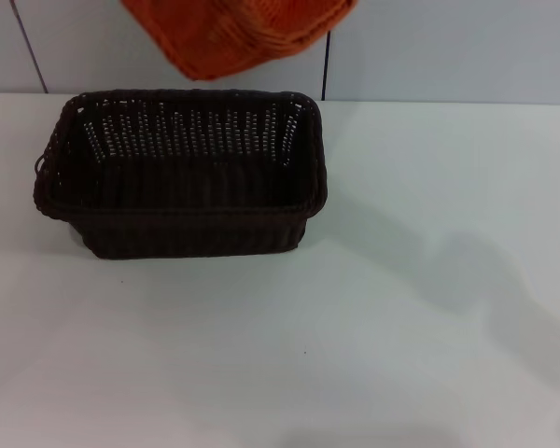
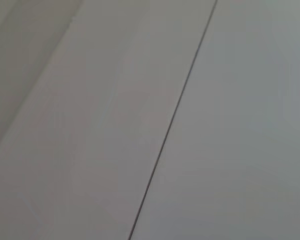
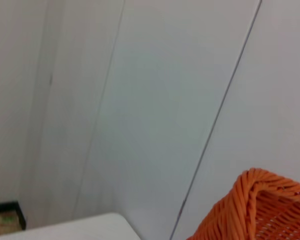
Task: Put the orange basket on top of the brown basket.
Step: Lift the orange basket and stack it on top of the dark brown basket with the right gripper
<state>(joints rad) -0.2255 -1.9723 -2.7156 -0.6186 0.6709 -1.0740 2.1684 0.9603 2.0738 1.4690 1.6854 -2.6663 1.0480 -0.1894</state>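
The brown basket [image 1: 182, 173] stands upright on the white table, left of centre in the head view, its inside empty. The orange basket [image 1: 238, 33] hangs in the air above and behind it, tilted, with only its lower part showing at the top edge of the head view. One corner of the orange basket [image 3: 255, 210] also shows in the right wrist view, close to the camera. Neither gripper shows in any view, so what holds the orange basket is hidden.
The white table [image 1: 401, 308] stretches in front of and to the right of the brown basket. A pale panelled wall [image 1: 448, 47] with dark seams stands behind the table. The left wrist view shows only wall panels [image 2: 90, 125].
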